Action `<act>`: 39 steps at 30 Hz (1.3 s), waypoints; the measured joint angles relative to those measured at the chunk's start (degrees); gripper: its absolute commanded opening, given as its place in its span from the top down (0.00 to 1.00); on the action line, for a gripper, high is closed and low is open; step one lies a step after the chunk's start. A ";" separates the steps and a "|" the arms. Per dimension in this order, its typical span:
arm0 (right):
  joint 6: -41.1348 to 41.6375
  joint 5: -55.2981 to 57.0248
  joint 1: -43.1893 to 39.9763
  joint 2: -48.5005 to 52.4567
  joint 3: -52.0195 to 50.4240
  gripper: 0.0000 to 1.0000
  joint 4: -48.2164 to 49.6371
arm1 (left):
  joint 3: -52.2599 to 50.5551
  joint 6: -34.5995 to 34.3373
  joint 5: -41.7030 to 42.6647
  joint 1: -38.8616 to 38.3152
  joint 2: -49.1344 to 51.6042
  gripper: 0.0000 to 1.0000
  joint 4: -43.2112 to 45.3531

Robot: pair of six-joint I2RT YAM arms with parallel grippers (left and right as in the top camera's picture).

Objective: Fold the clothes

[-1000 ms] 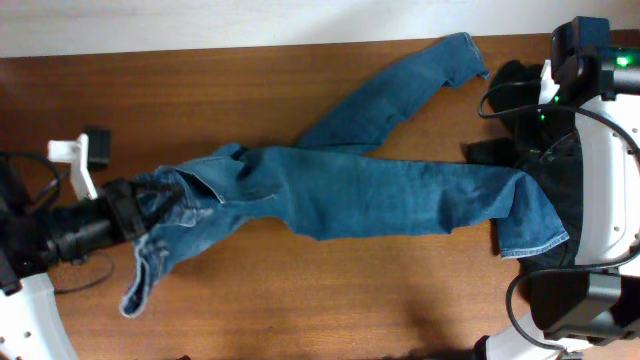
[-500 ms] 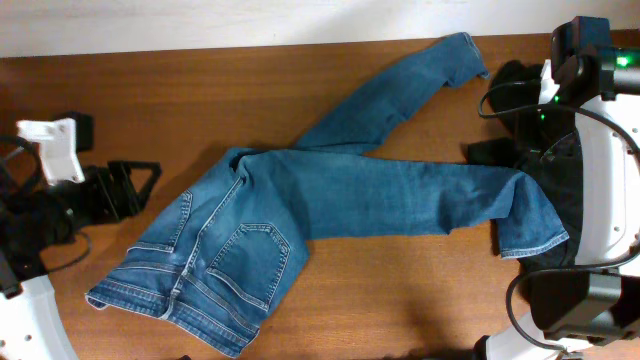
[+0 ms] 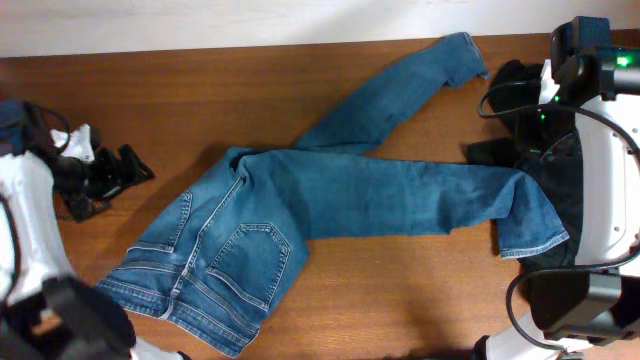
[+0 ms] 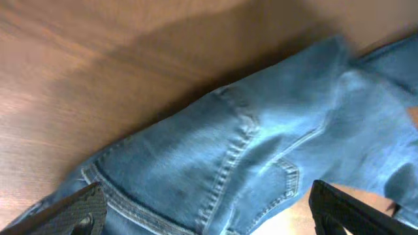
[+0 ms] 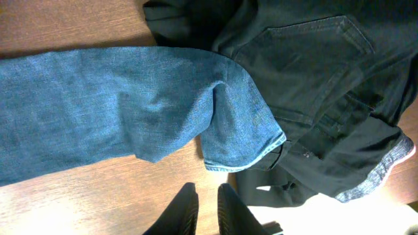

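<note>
A pair of blue jeans lies spread on the wooden table. Its waist is at the front left. One leg runs to the back right and the other to the right. My left gripper is open and empty, left of the waist and apart from it. In the left wrist view its fingers frame the seat and back pocket. My right gripper is shut and empty above the table, near the jeans hem.
A black garment lies crumpled at the right edge under the right arm, with the jeans hem resting on it. The table's back edge meets a white wall. Bare wood lies in front of the jeans.
My left gripper opened and let go of the bunched waist, which now lies flat at the front left. The left arm drew back to the left. The right arm has not moved.
</note>
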 measured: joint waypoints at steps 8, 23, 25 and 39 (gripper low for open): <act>0.00 -0.02 0.00 0.00 0.00 0.84 0.02 | 0.02 1.38 -0.28 0.00 19.17 0.01 -5.38; -0.02 -0.02 0.00 0.00 0.00 0.83 -0.17 | 8.26 5.46 2.08 -0.72 23.85 1.00 -6.32; -0.02 0.00 0.00 0.00 0.00 0.84 -0.20 | 16.55 7.13 2.71 -1.11 22.67 1.00 -4.15; -0.02 0.00 0.00 0.00 -0.02 0.84 -0.22 | 37.53 6.25 -5.27 -3.28 14.58 0.16 -6.32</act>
